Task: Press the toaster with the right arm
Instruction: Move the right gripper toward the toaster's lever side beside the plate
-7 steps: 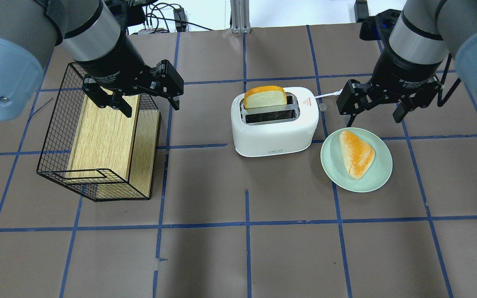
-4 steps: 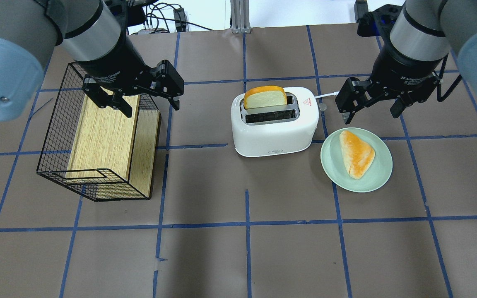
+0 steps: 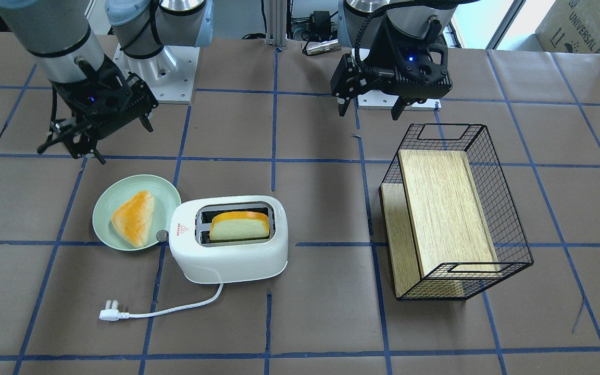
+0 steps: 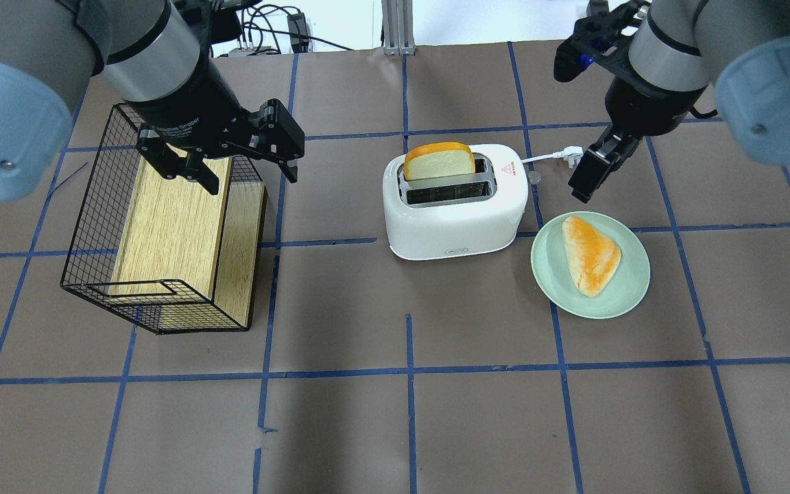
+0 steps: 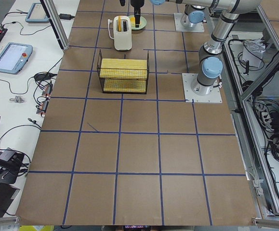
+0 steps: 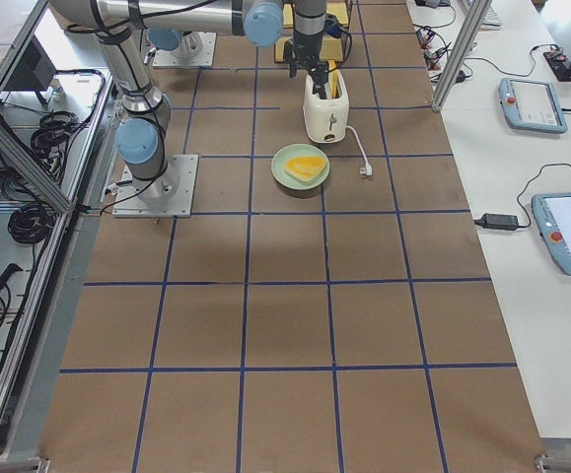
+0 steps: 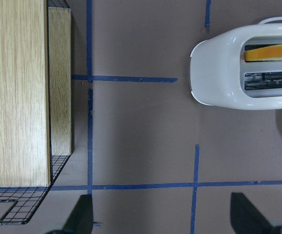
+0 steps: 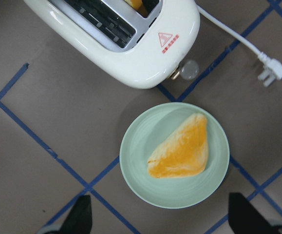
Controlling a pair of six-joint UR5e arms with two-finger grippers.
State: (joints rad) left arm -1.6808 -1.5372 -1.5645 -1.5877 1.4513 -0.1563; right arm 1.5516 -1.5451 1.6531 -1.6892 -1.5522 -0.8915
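Note:
The white toaster (image 4: 453, 213) stands mid-table with a bread slice (image 4: 439, 161) upright in its far slot. It also shows in the front view (image 3: 227, 255) and the right wrist view (image 8: 131, 53). Its small grey lever (image 4: 535, 177) sticks out of the end that faces the plate, and it shows too in the right wrist view (image 8: 188, 69). My right gripper (image 4: 601, 168) is open and empty. It hangs above the table to the right of the lever, apart from it, and also shows in the front view (image 3: 120, 141). My left gripper (image 4: 251, 180) is open and empty over the basket's far corner.
A green plate (image 4: 553, 288) with a pastry (image 4: 590, 254) lies just right of the toaster, under the right gripper's near side. The toaster's white cord ends in a plug (image 4: 570, 154) on the table. A wire basket (image 4: 86, 226) holding a wooden box (image 4: 169, 226) stands at the left.
My right gripper has turned about its wrist, so its fingers now line up diagonally, and the arm has shifted slightly back. The left arm and the toaster have not moved.

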